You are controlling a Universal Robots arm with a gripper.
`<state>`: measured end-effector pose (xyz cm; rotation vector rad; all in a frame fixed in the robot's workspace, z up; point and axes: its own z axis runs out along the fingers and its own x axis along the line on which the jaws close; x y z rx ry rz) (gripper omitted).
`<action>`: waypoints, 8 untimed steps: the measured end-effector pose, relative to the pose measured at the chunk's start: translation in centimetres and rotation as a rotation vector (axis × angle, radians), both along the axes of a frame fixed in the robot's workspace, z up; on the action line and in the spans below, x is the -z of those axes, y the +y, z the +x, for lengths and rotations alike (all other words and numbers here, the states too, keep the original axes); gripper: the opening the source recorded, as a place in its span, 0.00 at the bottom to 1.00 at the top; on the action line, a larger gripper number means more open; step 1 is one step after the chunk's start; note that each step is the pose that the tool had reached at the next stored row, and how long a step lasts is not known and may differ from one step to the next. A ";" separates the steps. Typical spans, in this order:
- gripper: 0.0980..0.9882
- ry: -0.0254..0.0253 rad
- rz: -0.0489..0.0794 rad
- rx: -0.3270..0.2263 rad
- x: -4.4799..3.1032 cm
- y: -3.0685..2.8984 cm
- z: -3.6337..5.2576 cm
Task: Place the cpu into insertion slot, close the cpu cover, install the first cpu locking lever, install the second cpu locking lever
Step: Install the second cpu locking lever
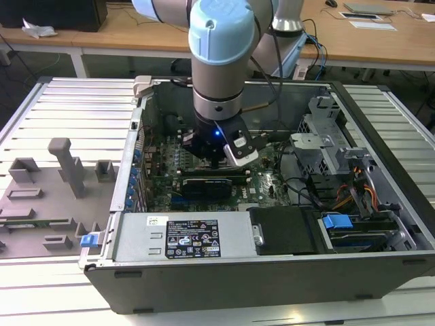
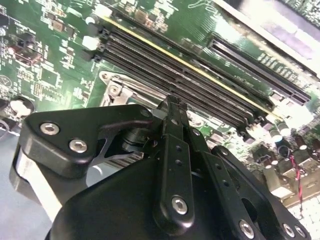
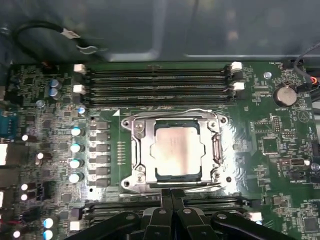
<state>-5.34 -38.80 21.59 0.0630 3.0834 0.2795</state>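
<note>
In the first wrist view the cpu (image 3: 178, 152) lies flat in the insertion slot (image 3: 131, 152), its pale silver top showing through the window of the cpu cover (image 3: 146, 150). The cover lies down around the chip. Thin wire locking levers run along two opposite edges of the socket, one (image 3: 172, 111) on the side away from the fingers and one (image 3: 202, 185) beside them. My gripper (image 3: 172, 192) hovers at the socket's edge, shut, with nothing between its fingers. In the second wrist view the gripper (image 2: 172, 102) points at the socket corner. In the exterior view the gripper (image 1: 216, 161) hangs inside the open computer case.
Memory slots (image 3: 157, 82) run beside the socket, with a coin battery (image 3: 285, 95) and a row of capacitors (image 3: 76, 147) nearby. The case walls, a power supply (image 1: 190, 238) and a drive cage (image 1: 326, 149) surround the board. Grey fixtures (image 1: 64, 163) stand on the table at the exterior view's left.
</note>
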 end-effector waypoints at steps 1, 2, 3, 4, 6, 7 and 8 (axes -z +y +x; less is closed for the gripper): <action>0.01 0.0025 -0.006 0.000 0.00 0.25 0.24; 0.01 0.0035 -0.009 0.000 0.00 0.47 0.45; 0.01 0.0038 -0.010 0.000 0.00 0.85 0.63; 0.01 0.0038 -0.012 0.000 0.00 1.10 0.72; 0.01 0.0037 -0.015 0.000 0.01 1.87 0.90; 0.01 0.0038 -0.018 0.000 0.00 2.21 0.95; 0.01 0.0037 -0.021 0.000 0.00 2.76 1.01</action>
